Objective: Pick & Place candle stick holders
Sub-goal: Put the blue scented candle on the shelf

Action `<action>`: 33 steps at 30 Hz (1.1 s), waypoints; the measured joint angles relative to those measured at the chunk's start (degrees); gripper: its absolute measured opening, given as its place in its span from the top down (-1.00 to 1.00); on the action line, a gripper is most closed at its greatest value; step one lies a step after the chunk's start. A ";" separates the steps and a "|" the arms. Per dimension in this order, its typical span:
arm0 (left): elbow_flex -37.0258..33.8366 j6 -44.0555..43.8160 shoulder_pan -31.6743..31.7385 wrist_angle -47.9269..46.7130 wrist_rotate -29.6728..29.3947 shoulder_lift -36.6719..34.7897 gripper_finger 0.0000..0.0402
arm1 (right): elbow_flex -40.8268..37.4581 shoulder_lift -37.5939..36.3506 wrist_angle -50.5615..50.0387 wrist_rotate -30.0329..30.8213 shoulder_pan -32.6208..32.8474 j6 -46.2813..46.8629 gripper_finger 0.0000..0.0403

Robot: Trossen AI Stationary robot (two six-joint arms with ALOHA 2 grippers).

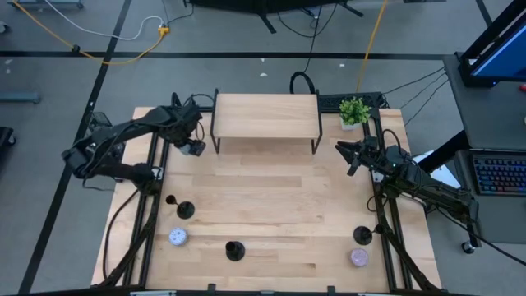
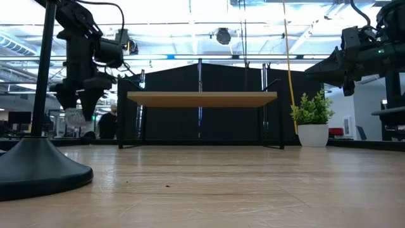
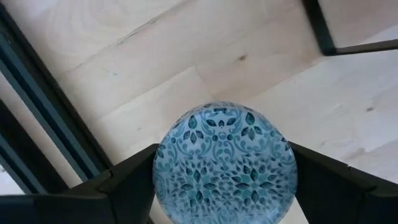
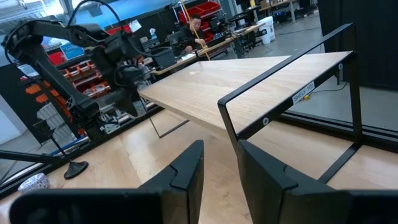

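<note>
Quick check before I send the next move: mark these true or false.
1. The left gripper grips a blue patterned tin. True.
2. The right gripper holds a black candle holder. False: its fingers are apart with nothing between them.
3. Three black candle holders stand on the table. True.
4. One holder is already on the shelf. False: in the high view the shelf top is bare.
5. The plant stands off the shelf's left end. False: it is off the right end, on the right arm's side.
</note>
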 joint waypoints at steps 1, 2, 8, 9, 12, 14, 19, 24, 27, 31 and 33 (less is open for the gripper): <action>0.00 -0.62 -0.31 -0.04 0.01 -0.22 -0.63 | 0.02 0.00 0.00 0.00 0.00 0.00 0.56; 0.00 -1.14 -0.59 -0.09 -0.05 -0.41 -0.61 | 0.02 0.00 0.00 -0.01 0.01 0.00 0.56; 0.00 -3.88 -2.89 -0.07 0.61 -1.31 -0.45 | 0.02 0.00 0.00 0.00 0.02 0.00 0.56; 0.00 -3.98 -3.23 -0.05 0.34 -1.34 -0.46 | 0.02 0.00 0.00 0.00 0.02 0.00 0.56; -0.04 -4.40 -3.85 0.03 -0.55 -1.31 -0.56 | 0.00 0.00 0.00 0.00 0.02 0.00 0.56; -0.71 -5.18 -4.41 0.93 -1.25 -1.31 -0.63 | 0.00 0.00 0.00 -0.02 0.02 0.00 0.56; -5.18 -7.59 -5.67 6.06 -1.30 -1.31 -0.66 | 0.00 0.00 0.00 0.00 0.02 0.00 0.56; -10.07 -11.39 -6.67 9.47 -1.29 -1.36 -0.51 | 0.02 0.00 0.00 -0.02 0.01 0.00 0.56; -10.21 -12.65 -6.85 9.34 -0.58 -1.32 -0.42 | 0.02 0.00 0.00 0.00 0.02 0.00 0.56; -9.90 -12.78 -6.86 9.87 -0.22 -1.44 -0.35 | 0.02 0.00 0.00 0.00 0.01 0.00 0.56; -9.29 -12.78 -7.00 9.08 0.36 -1.59 -0.34 | 0.01 0.01 -0.01 -0.02 0.02 0.00 0.56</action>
